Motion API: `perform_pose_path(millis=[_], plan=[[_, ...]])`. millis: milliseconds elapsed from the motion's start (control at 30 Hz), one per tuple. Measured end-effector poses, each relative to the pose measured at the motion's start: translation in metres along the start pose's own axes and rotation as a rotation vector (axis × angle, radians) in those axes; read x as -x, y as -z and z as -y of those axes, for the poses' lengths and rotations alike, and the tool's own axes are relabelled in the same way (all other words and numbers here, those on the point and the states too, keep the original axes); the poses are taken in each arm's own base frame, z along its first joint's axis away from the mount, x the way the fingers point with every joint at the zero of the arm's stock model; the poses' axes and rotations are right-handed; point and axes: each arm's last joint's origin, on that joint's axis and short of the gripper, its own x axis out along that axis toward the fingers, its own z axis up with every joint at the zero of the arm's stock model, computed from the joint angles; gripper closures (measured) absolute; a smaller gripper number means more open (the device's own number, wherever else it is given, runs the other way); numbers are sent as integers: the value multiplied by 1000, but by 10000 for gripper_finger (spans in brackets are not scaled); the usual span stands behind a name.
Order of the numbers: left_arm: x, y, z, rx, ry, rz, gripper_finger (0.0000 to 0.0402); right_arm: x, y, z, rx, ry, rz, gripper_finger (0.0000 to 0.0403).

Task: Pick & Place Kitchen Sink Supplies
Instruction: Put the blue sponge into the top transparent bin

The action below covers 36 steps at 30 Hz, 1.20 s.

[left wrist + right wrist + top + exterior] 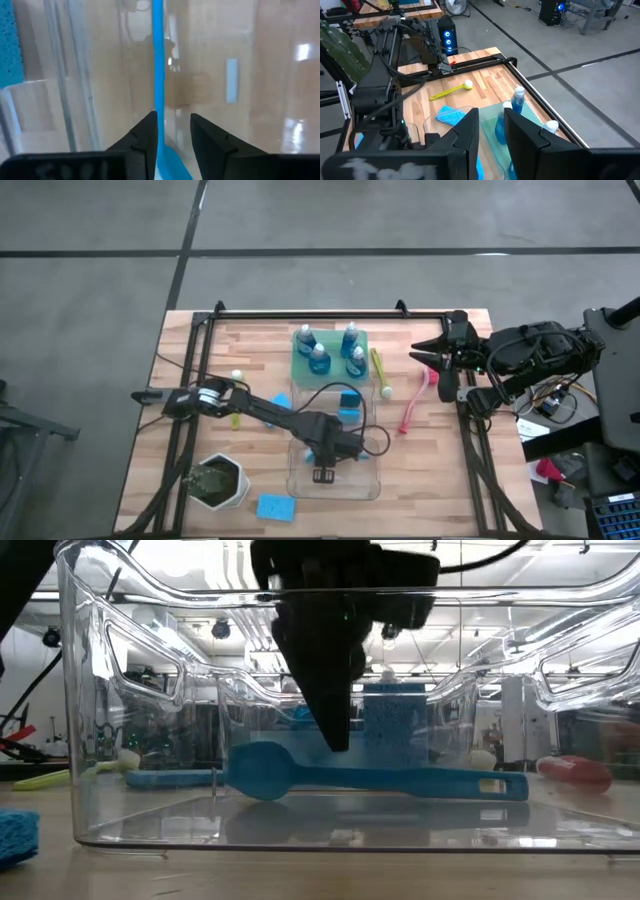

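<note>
Blue brush handle point(158, 75) lies below the left gripper point(172, 131) fingers, which stand slightly apart above it. The blue brush point(370, 778) lies flat on the floor of a clear plastic bin point(335, 476) near the table's front edge. The right gripper point(432, 350) waits at the table's right edge, fingers narrowly parted, nothing between them. Four blue bottles point(318, 359) stand on a green tray point(300, 370) near the back edge — a yellow brush point(415, 402) lies beside it. One blue sponge point(275, 507) sits at the front edge.
</note>
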Motion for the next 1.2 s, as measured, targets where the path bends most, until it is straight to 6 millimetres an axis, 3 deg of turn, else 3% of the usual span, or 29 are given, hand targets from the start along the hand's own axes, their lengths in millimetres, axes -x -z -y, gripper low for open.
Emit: perform_pose_path(millis=[233,633,900,1200], plan=[[32,6,1,6,11,-2,295,0,0,0,3,0,0,326],[123,18,-10,150,-37,223,296,-1,0,-1,-79,2,-6,323],[178,31,-33,332,-72,395,296,-1,11,4,-346,86,-76,338],[236,53,-52,375,-118,583,296,-17,20,3,-492,219,-146,335]])
